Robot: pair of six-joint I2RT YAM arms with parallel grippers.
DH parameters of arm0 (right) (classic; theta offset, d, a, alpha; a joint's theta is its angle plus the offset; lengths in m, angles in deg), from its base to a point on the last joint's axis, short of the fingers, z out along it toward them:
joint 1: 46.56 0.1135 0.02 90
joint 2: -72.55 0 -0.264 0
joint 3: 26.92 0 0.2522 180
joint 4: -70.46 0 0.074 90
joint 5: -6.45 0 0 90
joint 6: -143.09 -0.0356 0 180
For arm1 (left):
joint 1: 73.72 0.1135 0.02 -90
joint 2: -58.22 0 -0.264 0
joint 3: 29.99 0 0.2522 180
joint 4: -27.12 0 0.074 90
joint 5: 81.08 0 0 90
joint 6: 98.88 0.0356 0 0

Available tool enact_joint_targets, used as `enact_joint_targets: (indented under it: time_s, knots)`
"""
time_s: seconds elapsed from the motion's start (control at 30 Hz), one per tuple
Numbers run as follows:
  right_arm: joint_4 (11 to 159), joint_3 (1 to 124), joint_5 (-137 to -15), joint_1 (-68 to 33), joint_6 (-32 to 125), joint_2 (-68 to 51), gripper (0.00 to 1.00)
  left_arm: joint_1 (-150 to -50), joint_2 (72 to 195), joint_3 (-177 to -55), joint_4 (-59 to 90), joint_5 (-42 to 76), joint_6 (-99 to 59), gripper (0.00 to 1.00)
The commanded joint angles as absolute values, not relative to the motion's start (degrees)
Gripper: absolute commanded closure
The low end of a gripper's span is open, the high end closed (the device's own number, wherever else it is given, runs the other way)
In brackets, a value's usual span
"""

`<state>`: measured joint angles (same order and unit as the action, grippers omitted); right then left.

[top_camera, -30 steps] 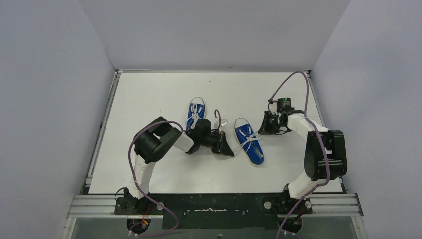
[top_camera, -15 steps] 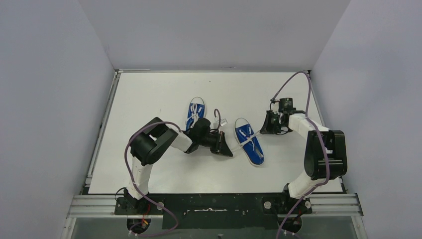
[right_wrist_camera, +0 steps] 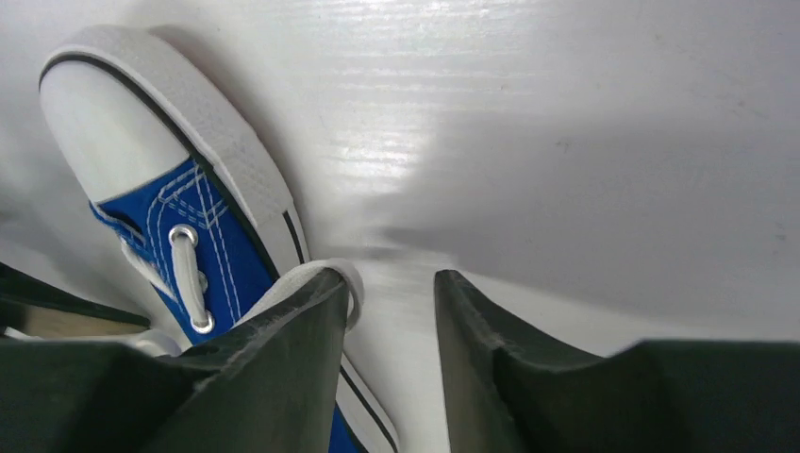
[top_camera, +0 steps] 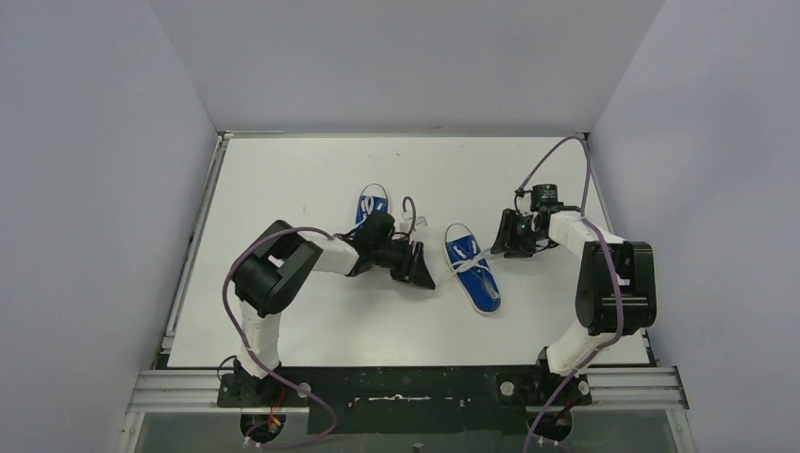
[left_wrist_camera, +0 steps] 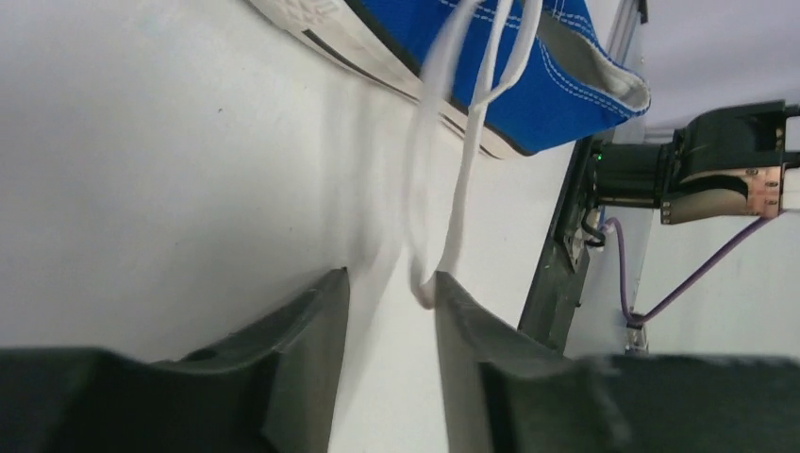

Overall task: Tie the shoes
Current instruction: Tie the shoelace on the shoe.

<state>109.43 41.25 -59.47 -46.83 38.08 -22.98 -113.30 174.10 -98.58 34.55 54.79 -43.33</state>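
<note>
Two blue shoes with white laces lie mid-table. The right shoe (top_camera: pixel 473 268) sits between my grippers; the left shoe (top_camera: pixel 369 209) is partly hidden behind my left arm. My left gripper (top_camera: pixel 425 276) (left_wrist_camera: pixel 389 278) is open at the right shoe's left side. A white lace loop (left_wrist_camera: pixel 464 179) hangs from the shoe (left_wrist_camera: pixel 547 85) and rests against one fingertip, unpinched. My right gripper (top_camera: pixel 499 246) (right_wrist_camera: pixel 389 276) is open beside the shoe's toe (right_wrist_camera: pixel 179 189). Another lace loop (right_wrist_camera: pixel 358 283) is draped over its left fingertip.
The white table (top_camera: pixel 311 160) is enclosed by grey walls on three sides. A metal rail (top_camera: pixel 406 385) with both arm bases runs along the near edge. In the left wrist view the right arm's black base (left_wrist_camera: pixel 726 156) shows beyond the shoe.
Both grippers have opened and released the lace loops they were pulling apart. The left arm's elbow has swung slightly left and away, and the right gripper has shifted little.
</note>
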Motion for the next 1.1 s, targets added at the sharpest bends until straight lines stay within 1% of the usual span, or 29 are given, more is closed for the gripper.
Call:
enact_joint_targets:
  time_s: [0.0,0.03,0.07,0.17,0.33,0.47,0.53,0.63,0.9,1.07]
  knots:
    - [120.49,47.84,-63.56,-46.91,40.14,-16.62,0.51,-111.45,164.24,-101.03,20.70,50.70,-33.89,0.57]
    - [123.90,49.11,-64.55,-46.91,41.21,-14.76,0.47,-110.94,162.35,-101.24,17.81,50.06,-32.09,0.48]
    - [127.61,50.40,-64.94,-45.72,42.15,-13.45,0.45,-110.64,160.55,-101.36,14.89,48.95,-30.38,0.45]
    - [134.92,52.12,-63.66,-41.75,43.98,-10.60,0.41,-110.86,157.63,-102.92,10.28,47.30,-27.56,0.43]
    - [132.31,46.99,-59.63,-37.31,43.69,-6.75,0.43,-113.70,161.91,-110.55,12.37,48.81,-30.35,0.43]
    - [130.06,44.95,-58.72,-36.17,42.46,-7.59,0.53,-116.73,165.67,-114.84,15.02,49.21,-31.45,0.44]
    - [129.86,44.66,-60.90,-35.88,42.44,-7.70,0.56,-118.13,167.87,-116.74,16.47,49.79,-32.48,0.45]
    - [130.26,44.38,-62.79,-35.76,43.45,-8.04,0.57,-120.04,170.33,-118.79,16.85,48.68,-32.33,0.46]
    - [128.21,43.40,-61.32,-35.82,44.30,-11.05,0.65,-122.30,174.11,-122.32,13.82,42.24,-28.57,0.47]
    - [127.03,43.70,-60.70,-35.76,44.51,-12.58,0.64,-122.29,175.61,-123.41,13.45,41.32,-27.90,0.51]
